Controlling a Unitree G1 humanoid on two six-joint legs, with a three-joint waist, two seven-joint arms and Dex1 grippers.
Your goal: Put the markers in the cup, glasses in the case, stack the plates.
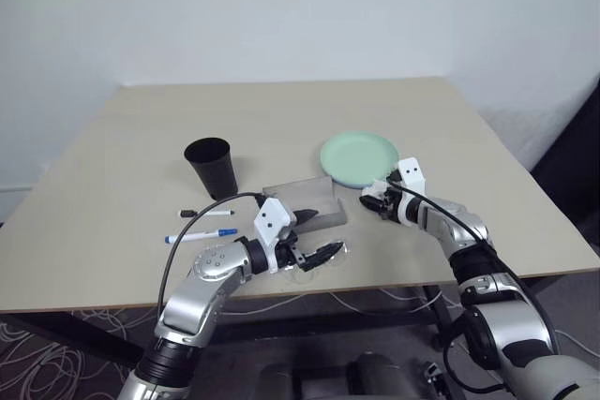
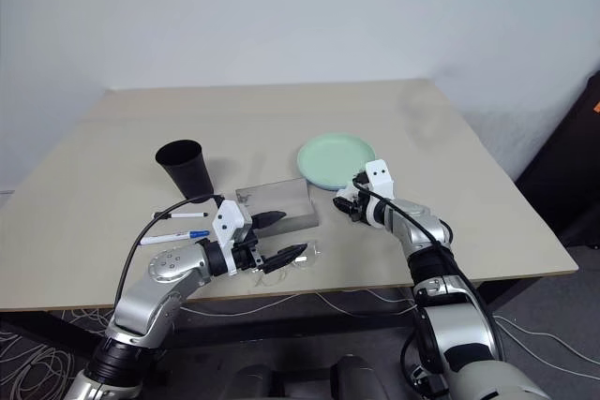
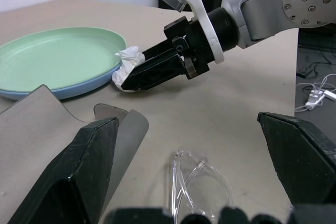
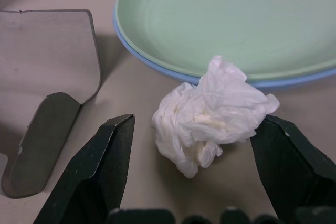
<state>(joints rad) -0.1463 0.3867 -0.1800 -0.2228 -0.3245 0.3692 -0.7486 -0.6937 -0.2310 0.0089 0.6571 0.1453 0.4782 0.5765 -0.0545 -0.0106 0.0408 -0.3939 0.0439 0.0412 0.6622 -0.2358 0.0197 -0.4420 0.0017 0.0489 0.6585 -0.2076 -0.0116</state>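
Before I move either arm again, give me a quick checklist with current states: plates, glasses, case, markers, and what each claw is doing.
1. Plates stacked: ok, mint green plate sits on the light blue plate.
2. Glasses in case: not ok, they lie on the table beside the open case.
3. Left claw clear to grasp the glasses: ok, open above them.
4. Markers in cup: not ok, both lie on the table.
5. Right claw free: not ok, fingers straddle the tissue lump; grip cannot tell.

Silver arms [image 1: 202, 288], black cables, fingers.
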